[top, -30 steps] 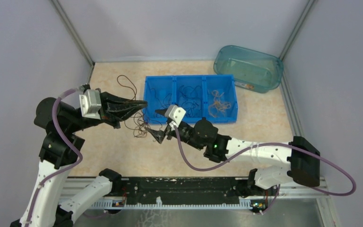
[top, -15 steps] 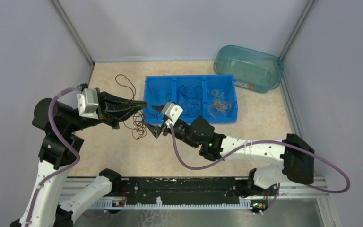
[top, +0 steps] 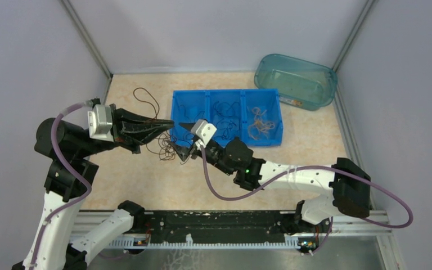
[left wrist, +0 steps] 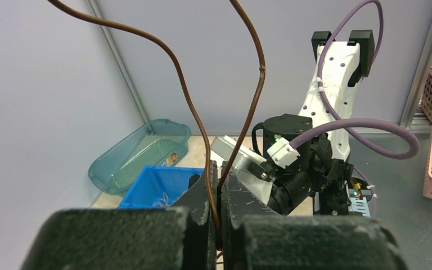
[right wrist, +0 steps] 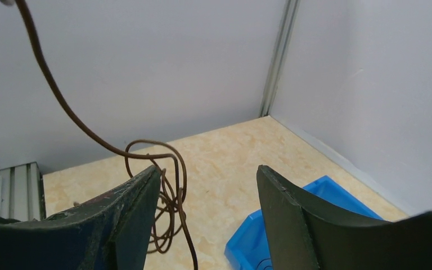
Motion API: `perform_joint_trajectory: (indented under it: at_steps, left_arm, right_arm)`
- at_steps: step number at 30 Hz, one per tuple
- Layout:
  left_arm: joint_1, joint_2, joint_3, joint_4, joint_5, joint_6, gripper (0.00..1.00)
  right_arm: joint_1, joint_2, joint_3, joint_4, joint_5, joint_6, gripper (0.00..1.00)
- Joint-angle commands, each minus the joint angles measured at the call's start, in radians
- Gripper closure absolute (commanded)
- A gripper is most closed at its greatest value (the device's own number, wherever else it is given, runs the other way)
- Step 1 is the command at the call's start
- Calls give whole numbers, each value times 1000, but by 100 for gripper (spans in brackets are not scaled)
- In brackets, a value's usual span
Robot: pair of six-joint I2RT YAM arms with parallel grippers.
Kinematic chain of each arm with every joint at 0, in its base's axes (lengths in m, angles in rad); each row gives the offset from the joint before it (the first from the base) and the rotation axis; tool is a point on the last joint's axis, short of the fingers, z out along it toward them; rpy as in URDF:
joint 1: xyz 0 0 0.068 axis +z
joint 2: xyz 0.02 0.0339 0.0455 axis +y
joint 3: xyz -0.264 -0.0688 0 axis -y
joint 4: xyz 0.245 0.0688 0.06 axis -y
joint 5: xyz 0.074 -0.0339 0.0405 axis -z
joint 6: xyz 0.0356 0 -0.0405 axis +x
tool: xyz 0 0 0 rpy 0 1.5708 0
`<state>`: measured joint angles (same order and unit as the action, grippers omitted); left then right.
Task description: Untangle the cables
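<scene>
Anchoring is the point of this setup. My left gripper [top: 170, 122] is clamped on a brown cable [left wrist: 262, 67], jaws pressed together with the wire pinched between them. I hold it above the table [top: 292, 163] so the strand hangs loose and the knot below shows itself. One loop arches back over the left arm.

The rest of the tangle [top: 166, 149] dangles under that grip, just off the near-left corner of the blue bin [top: 228, 90]. I cannot tell whether its lowest coils touch the table.

My right gripper [top: 183, 153] sits beside the tangle with jaws apart and nothing between them. In its wrist view the brown coils lie just past the left finger [right wrist: 129, 208]. My judgement: it is placed to pinch a second strand and draw it away from the anchored one.

The bin's middle compartment holds black wires [top: 225, 121] and its right one tan wires [top: 259, 125], probably sorted by colour. The teal tub [top: 267, 79] stands far right, against the bin's back corner.
</scene>
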<state>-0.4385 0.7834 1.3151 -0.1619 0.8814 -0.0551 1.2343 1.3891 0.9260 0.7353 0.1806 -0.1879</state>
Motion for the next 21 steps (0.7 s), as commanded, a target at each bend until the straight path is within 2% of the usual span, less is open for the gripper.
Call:
perform_joint_trajectory:
  at_steps: [1,10,21]
  left_arm:
    - [1,1,16,29,16,-20,100]
    - [2,8,28,39,26,-50,100]
    - [2,47,106,60,44,-102,100]
  right_arm:
    - [-4,3,52,118,38,8,36]
    - [-5,62,88,131,65,-15,39]
    - [17,136,-2,147,15,32,42]
